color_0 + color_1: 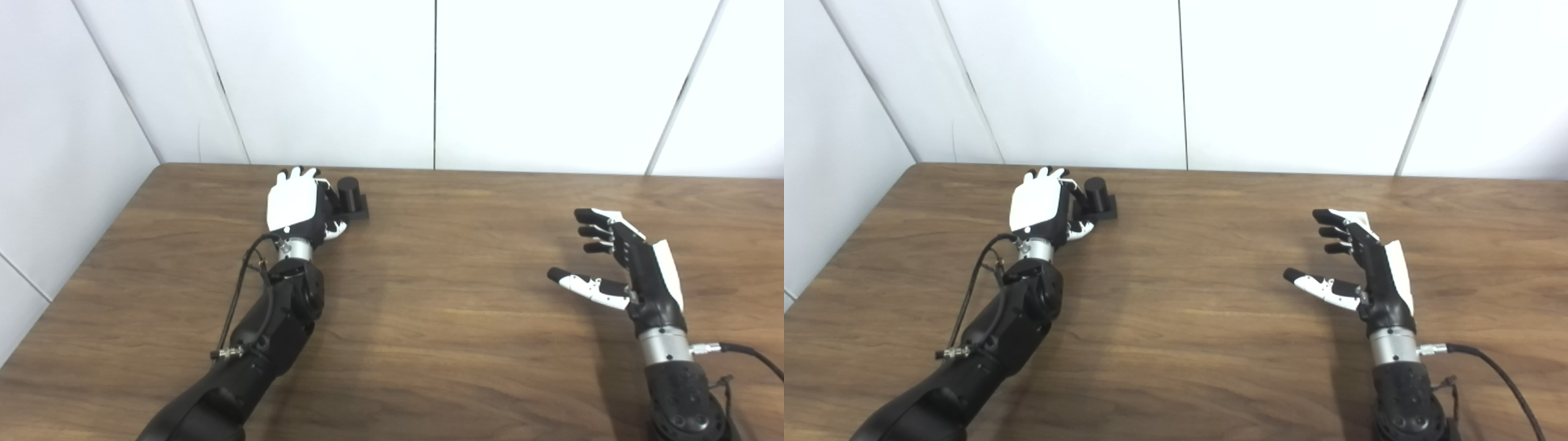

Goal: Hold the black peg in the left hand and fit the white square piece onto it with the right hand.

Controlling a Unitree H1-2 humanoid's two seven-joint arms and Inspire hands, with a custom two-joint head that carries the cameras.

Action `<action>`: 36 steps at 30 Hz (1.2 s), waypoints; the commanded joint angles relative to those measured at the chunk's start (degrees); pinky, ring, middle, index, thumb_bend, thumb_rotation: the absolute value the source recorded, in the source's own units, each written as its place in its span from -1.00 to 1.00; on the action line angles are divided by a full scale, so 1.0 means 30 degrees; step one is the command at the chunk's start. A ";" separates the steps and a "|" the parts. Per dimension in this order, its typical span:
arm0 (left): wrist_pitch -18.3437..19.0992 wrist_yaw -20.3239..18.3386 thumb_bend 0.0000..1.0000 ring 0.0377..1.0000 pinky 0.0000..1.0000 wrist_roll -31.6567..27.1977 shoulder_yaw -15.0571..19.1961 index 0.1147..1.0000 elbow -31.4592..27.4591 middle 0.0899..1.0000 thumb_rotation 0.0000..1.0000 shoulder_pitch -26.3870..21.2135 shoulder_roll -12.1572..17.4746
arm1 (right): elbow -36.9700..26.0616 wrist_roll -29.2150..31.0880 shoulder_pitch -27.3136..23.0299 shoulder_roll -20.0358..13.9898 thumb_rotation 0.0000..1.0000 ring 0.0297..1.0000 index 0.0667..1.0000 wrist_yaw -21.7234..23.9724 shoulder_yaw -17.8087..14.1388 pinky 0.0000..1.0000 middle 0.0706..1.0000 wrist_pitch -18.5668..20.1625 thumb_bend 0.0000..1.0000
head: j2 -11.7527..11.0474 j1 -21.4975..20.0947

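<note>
Left eye view: the left hand (298, 205) sits at ten o'clock beside the black peg (352, 197), grip unclear, probably positioning to grasp. The right hand (618, 263) waits open at four o'clock; white piece possibly visible behind its fingers.

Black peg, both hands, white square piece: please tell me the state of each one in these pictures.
Black peg: upright on its square base on the table, not lifted.
Left hand: partly closed, right beside the peg; contact unclear.
Right hand: open, fingers spread, holding nothing.
White square piece: possibly the white bit behind the right hand; cannot tell.
</note>
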 commanded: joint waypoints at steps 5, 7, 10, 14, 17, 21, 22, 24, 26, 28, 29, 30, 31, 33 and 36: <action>-0.0101 0.0165 0.04 0.90 1.00 0.0144 0.0096 -0.17 0.0250 0.77 -0.85 -0.0400 0.0549 | -0.0721 0.0079 -0.0546 0.0014 -0.88 0.46 0.44 -0.0271 -0.0121 0.30 0.52 -0.0580 0.36 | 0.0030 -0.0029; -0.0093 0.0146 0.04 0.90 1.00 0.0141 0.0091 -0.17 0.0248 0.77 -0.85 -0.0395 0.0526 | -0.0748 0.0087 -0.0536 0.0012 -0.87 0.45 0.44 -0.0272 -0.0136 0.30 0.52 -0.0548 0.36 | 0.0029 -0.0042; -0.0095 0.0017 0.04 0.91 1.00 0.0142 0.0053 -0.17 0.0192 0.77 -0.85 -0.0378 0.0532 | -0.0787 0.0022 -0.0523 0.0004 -0.85 0.45 0.44 -0.0280 -0.0138 0.31 0.52 -0.0463 0.36 | 0.0022 -0.0037; -0.0434 0.0120 0.04 0.89 1.00 0.0076 0.0071 -0.16 0.0262 0.76 -0.85 -0.0393 0.0542 | -0.0757 0.0098 -0.0534 0.0014 -0.87 0.46 0.44 -0.0240 -0.0149 0.31 0.52 -0.0472 0.36 | 0.0007 -0.0057; -0.0512 0.0109 0.04 0.89 1.00 0.0049 0.0099 -0.16 0.0324 0.76 -0.85 -0.0436 0.0535 | -0.0766 0.0117 -0.0538 0.0024 -0.85 0.46 0.44 -0.0222 -0.0139 0.30 0.53 -0.0470 0.35 | -0.0016 -0.0029; -0.0624 -0.0145 0.04 0.90 1.00 -0.0148 0.0185 -0.16 0.0032 0.76 -0.86 -0.0327 0.0540 | -0.0804 0.0044 -0.0540 0.0035 -0.85 0.47 0.44 -0.0244 -0.0132 0.31 0.53 -0.0389 0.36 | 0.0011 -0.0117; -0.0673 -0.0268 0.05 0.90 1.00 -0.0196 0.0173 -0.16 -0.0140 0.76 -0.86 -0.0257 0.0556 | -0.0788 -0.0010 -0.0549 0.0015 -0.85 0.47 0.44 -0.0264 -0.0118 0.31 0.53 -0.0441 0.36 | 0.0026 -0.0136; -0.0761 -0.0433 0.05 0.90 1.00 -0.0304 0.0163 -0.16 -0.0376 0.76 -0.86 -0.0157 0.0551 | -0.0766 -0.0123 -0.0565 -0.0024 -0.85 0.46 0.45 -0.0298 -0.0086 0.32 0.52 -0.0523 0.36 | 0.0040 -0.0142; -0.0849 -0.0551 0.05 0.90 1.00 -0.0386 0.0190 -0.16 -0.0582 0.75 -0.86 -0.0074 0.0507 | -0.0800 -0.0157 -0.0572 -0.0016 -0.84 0.46 0.45 -0.0288 -0.0085 0.32 0.52 -0.0469 0.36 | 0.0053 -0.0150; -0.0950 -0.0697 0.05 0.90 1.00 -0.0431 0.0217 -0.16 -0.1008 0.75 -0.86 0.0068 0.0465 | -0.0806 -0.0259 -0.0603 -0.0001 -0.84 0.46 0.45 -0.0325 -0.0083 0.31 0.52 -0.0411 0.36 | 0.0053 -0.0150; -0.0979 -0.0868 0.05 0.90 1.00 -0.0488 0.0247 -0.16 -0.1370 0.75 -0.86 0.0176 0.0446 | -0.0774 -0.0321 -0.0629 -0.0013 -0.84 0.46 0.44 -0.0357 -0.0076 0.30 0.51 -0.0460 0.36 | 0.0053 -0.0150; -0.0992 -0.0999 0.05 0.90 1.00 -0.0526 0.0271 -0.16 -0.1627 0.74 -0.86 0.0253 0.0436 | -0.0752 -0.0362 -0.0646 -0.0021 -0.84 0.46 0.44 -0.0377 -0.0072 0.29 0.51 -0.0498 0.36 | 0.0053 -0.0150; -0.1044 -0.1110 0.05 0.90 1.00 -0.0595 0.0312 -0.16 -0.1921 0.74 -0.86 0.0343 0.0409 | -0.0733 -0.0382 -0.0672 -0.0024 -0.84 0.46 0.44 -0.0376 -0.0072 0.29 0.51 -0.0495 0.37 | 0.0077 -0.0281; -0.1063 -0.1252 0.05 0.90 1.00 -0.0645 0.0349 -0.16 -0.2294 0.73 -0.86 0.0449 0.0374 | -0.0685 -0.0414 -0.0719 -0.0031 -0.81 0.47 0.44 -0.0379 -0.0070 0.30 0.52 -0.0503 0.36 | 0.0061 -0.0315; -0.0977 -0.1689 0.04 0.89 1.00 -0.0592 0.0313 -0.16 -0.3255 0.72 -0.86 0.0723 0.0360 | -0.0661 -0.0537 -0.0786 -0.0054 -0.78 0.47 0.45 -0.0387 -0.0041 0.31 0.52 -0.0478 0.36 | 0.0049 -0.0320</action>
